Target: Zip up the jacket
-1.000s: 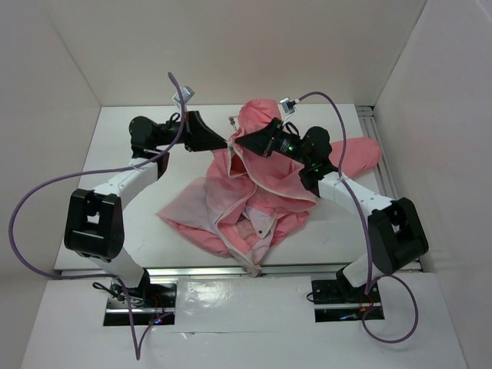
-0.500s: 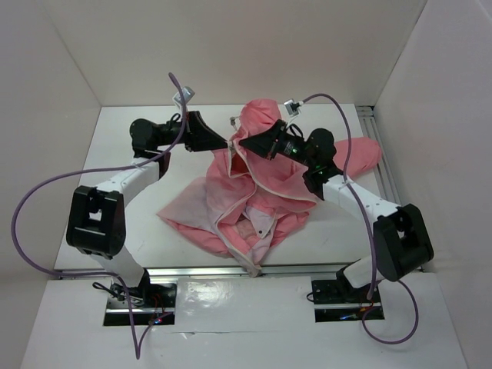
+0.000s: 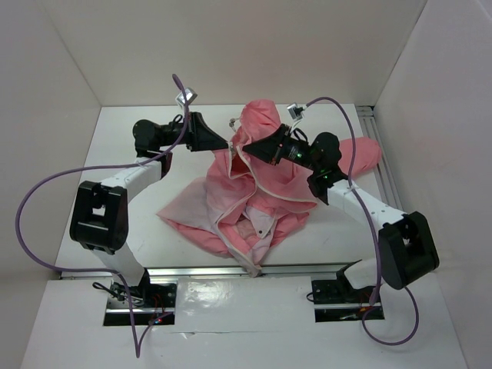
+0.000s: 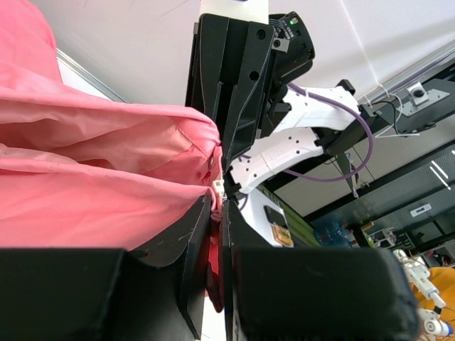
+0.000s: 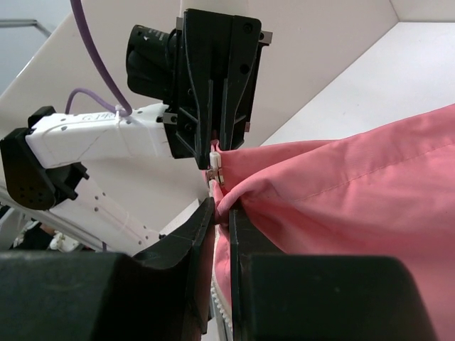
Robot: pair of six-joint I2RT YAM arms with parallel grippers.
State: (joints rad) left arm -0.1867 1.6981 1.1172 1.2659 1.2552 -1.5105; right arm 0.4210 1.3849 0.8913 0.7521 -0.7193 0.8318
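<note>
Jacket (image 3: 269, 183) — thin, rumpled salmon fabric

From above, the right arm (image 3: 354, 198) hides the jacket (image 3: 261, 192) toward 2 o'clock. The spot at 11 o'clock where the left gripper (image 3: 227, 144) and right gripper (image 3: 237, 144) meet on the cloth is too small to read. The left wrist view cuts the jacket off at 9 o'clock, the right wrist view at 3. Both lose the grippers' near ends at 6. The pale tab (image 4: 217, 187) is too small to name.
</note>
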